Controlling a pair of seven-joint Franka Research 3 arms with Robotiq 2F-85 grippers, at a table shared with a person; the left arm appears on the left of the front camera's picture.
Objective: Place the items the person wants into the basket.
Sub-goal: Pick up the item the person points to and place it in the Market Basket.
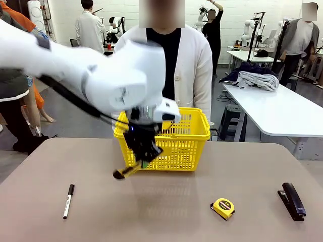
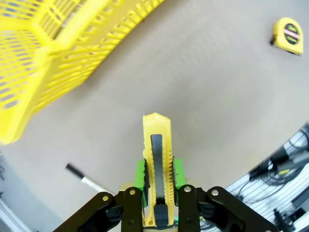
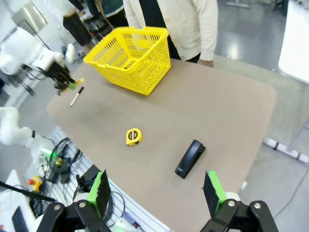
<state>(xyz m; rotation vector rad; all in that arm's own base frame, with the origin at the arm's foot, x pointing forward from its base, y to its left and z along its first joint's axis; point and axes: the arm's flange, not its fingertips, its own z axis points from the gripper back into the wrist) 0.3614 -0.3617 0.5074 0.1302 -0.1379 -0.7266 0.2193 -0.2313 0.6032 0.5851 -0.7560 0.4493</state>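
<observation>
Here the left end effector [image 2: 159, 175] is clamped on the yellow-and-black utility knife [image 2: 156, 137], its green pads pressing the knife's sides. It holds the knife in the air above the worktop [image 1: 166, 217], just in front of the yellow basket [image 1: 189, 146], which stands at the far side before the person [image 1: 194, 65]. The right end effector [image 3: 157, 191] is spread wide with nothing in it. The black stapler [image 1: 292, 200] lies on the worktop's right, the tape measure [image 1: 223, 207] near it, the white marker [image 1: 68, 200] on the left.
</observation>
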